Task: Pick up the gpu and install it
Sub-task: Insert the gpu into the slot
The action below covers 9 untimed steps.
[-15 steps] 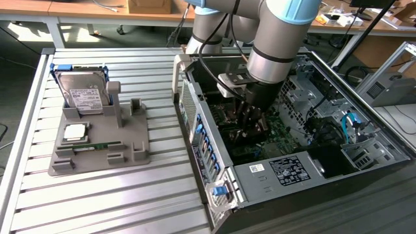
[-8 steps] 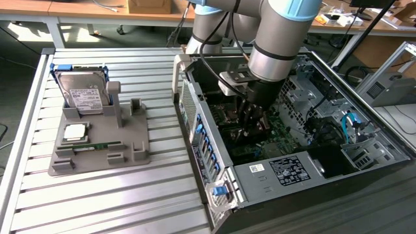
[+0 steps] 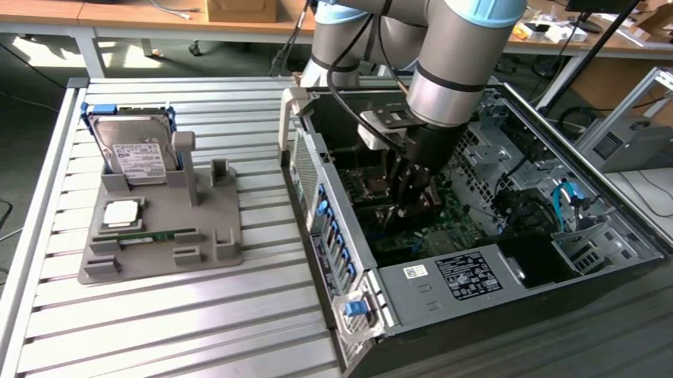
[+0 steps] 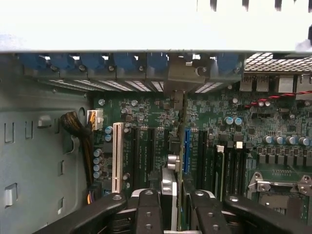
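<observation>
My gripper (image 3: pixel 417 187) reaches down into the open computer case (image 3: pixel 347 260), shut on the gpu (image 3: pixel 406 208), a thin dark card held upright just over the green motherboard (image 3: pixel 468 214). In the wrist view the gpu (image 4: pixel 169 183) is seen edge-on between the two black fingers (image 4: pixel 148 209), and the gripper (image 4: pixel 173 201) clamps it from both sides. Its silvery bracket (image 4: pixel 183 75) sits at the case's rear slot openings. The card's lower edge runs along the expansion slots beside the blue slot (image 4: pixel 187 146); whether it is seated I cannot tell.
A grey parts holder (image 3: pixel 158 244) on the slatted table (image 3: pixel 158 331) carries a silver hard drive (image 3: pixel 135 153), a processor (image 3: pixel 121 213) and a green memory stick (image 3: pixel 147 236). Inside the case are a white slot (image 4: pixel 117 156), a cable bundle (image 4: pixel 78 129) and drive cages (image 3: pixel 494 150).
</observation>
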Available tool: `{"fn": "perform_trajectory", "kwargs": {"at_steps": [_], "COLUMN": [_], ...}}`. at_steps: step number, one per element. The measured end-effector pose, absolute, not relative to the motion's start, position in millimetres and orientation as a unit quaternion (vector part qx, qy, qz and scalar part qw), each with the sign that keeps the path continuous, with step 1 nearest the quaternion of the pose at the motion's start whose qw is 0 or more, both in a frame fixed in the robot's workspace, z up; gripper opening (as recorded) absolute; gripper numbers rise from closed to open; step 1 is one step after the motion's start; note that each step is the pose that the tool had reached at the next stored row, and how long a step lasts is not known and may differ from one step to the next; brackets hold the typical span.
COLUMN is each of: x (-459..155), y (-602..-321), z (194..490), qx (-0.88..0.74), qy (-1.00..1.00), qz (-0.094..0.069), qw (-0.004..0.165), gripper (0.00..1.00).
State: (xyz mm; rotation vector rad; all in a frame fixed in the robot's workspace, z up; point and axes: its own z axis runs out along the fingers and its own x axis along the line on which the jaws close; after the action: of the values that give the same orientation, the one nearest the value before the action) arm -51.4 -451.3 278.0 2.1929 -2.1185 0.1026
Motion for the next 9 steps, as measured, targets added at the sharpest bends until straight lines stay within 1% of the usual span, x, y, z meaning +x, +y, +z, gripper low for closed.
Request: {"fn": "perform_trajectory", "kwargs": {"at_steps": [9], "x": [-45.5], "y": [-445.3], "z": [278.1], "qx": [0.718], "qy": [-0.693], "qz": [0.032], "qw": [0.049], "gripper": [0.27]}}
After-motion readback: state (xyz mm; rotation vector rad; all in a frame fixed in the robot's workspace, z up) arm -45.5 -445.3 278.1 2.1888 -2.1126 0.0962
